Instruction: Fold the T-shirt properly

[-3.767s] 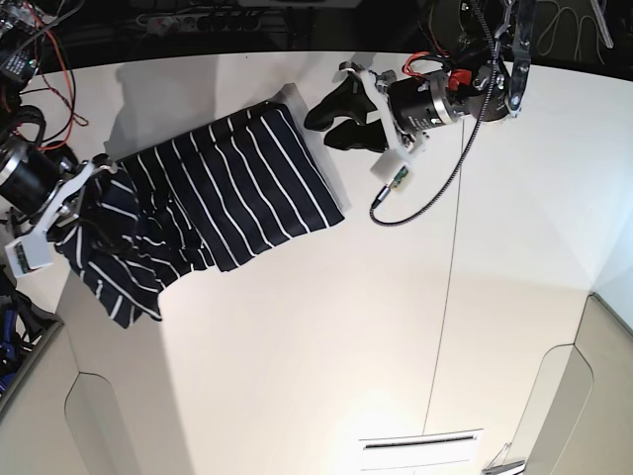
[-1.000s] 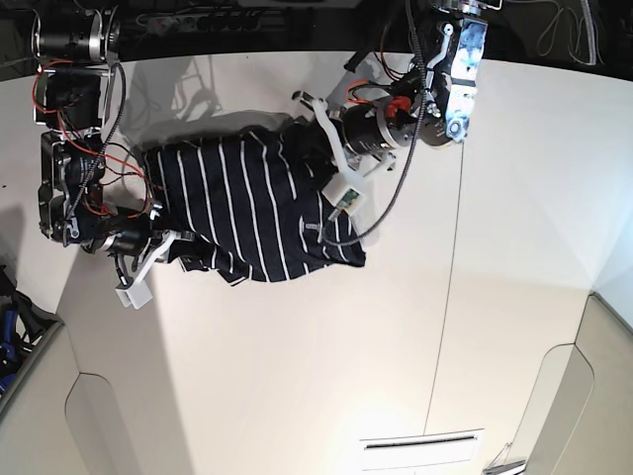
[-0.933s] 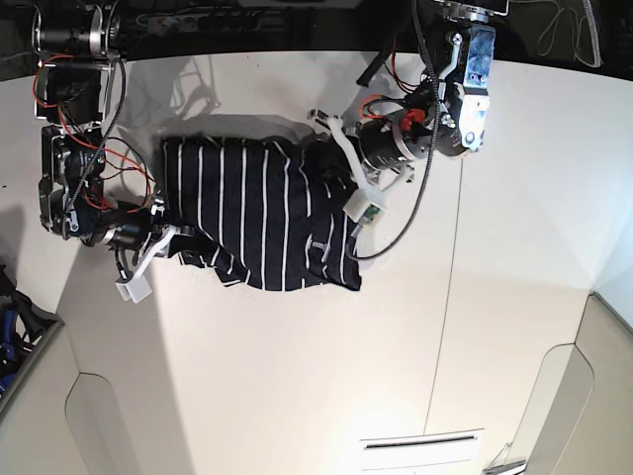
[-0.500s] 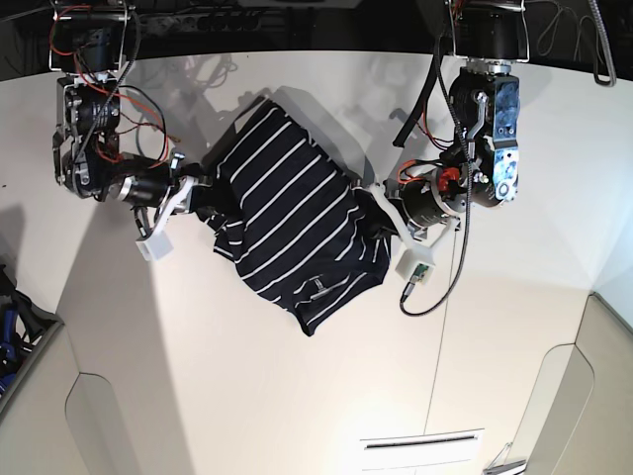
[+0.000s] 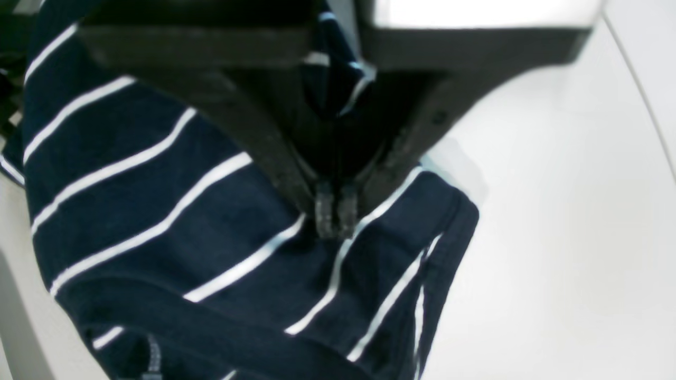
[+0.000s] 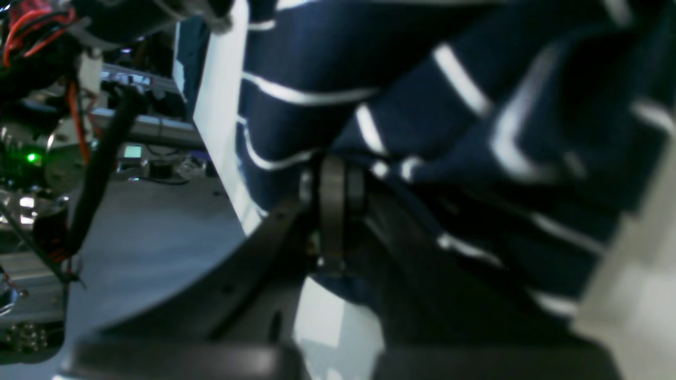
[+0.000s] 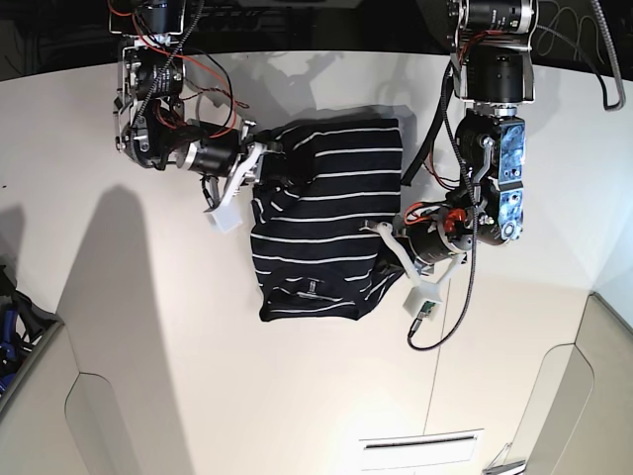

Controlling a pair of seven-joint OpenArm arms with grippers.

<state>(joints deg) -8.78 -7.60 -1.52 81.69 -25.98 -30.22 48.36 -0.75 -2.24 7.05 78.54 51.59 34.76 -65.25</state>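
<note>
Your left tool (image 5: 334, 216) and right tool (image 6: 331, 211) each pinch an edge of the T-shirt (image 7: 326, 233), holding it spread across the worktop (image 7: 297, 396) for folding.

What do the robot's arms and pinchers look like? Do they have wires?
Both arms are black and silver metal. The right arm has loose red and black wires. The left arm has black cables and a red part near its wrist. Each wrist carries a small white camera box. The left gripper has dark, tapering fingers with ridged tips.
</note>
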